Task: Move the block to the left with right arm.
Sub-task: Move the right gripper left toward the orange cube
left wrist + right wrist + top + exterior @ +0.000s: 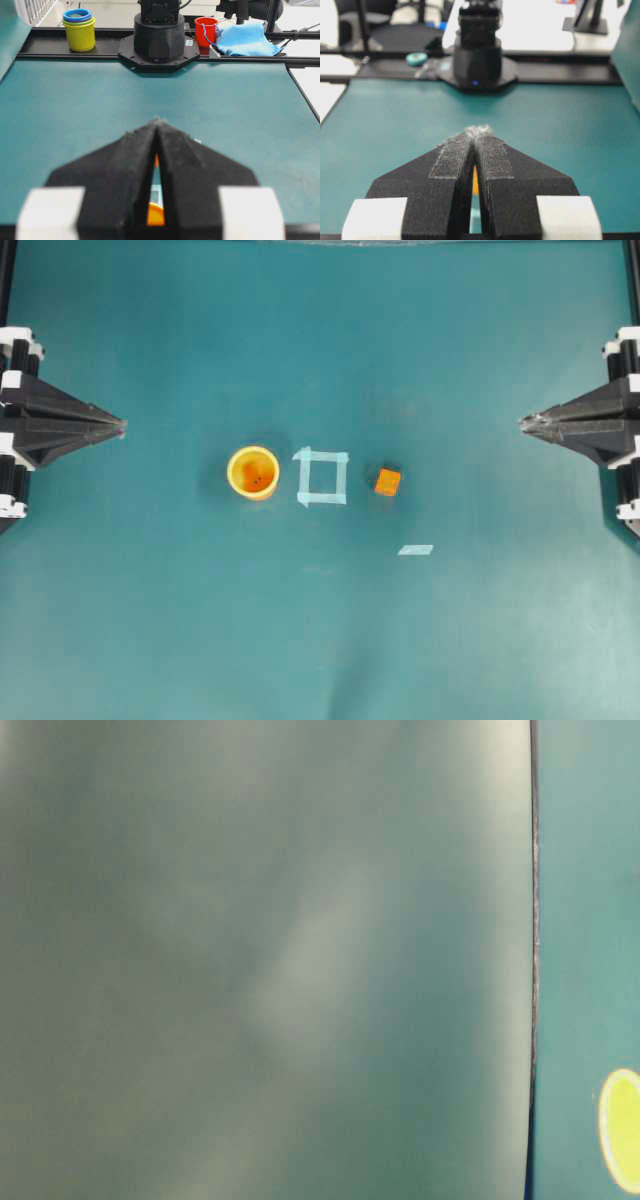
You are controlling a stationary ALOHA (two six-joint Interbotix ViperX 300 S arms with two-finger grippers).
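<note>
Progress: you are at the very start, as far as the views show; the block (388, 482) sits untouched on the teal table (150, 620).
Block position: it lies just to the right of the tape square (322, 477) in the overhead view, outside the outline, with the yellow cup (253, 472) on the square's far side. A loose strip of tape (416, 550) lies below and to the right of the block.
Right gripper (524, 422): parked at the right edge, well apart from the block, fingers pressed together tip to tip with nothing between them.
Left gripper (121, 425): parked at the left edge, its fingers likewise clenched on nothing.
Still to do: you have the whole job ahead, by my reading: bring the right arm in, open it, take the block and carry it leftward. The square looks like the probable target, but nothing confirms that.
Writing and labels: none readable. No brand or text shows on the block, cup or arms; the dark specks inside the cup are too small to tell.
Table-level view: blurred, only a sliver of something yellow shows at its right edge.
</note>
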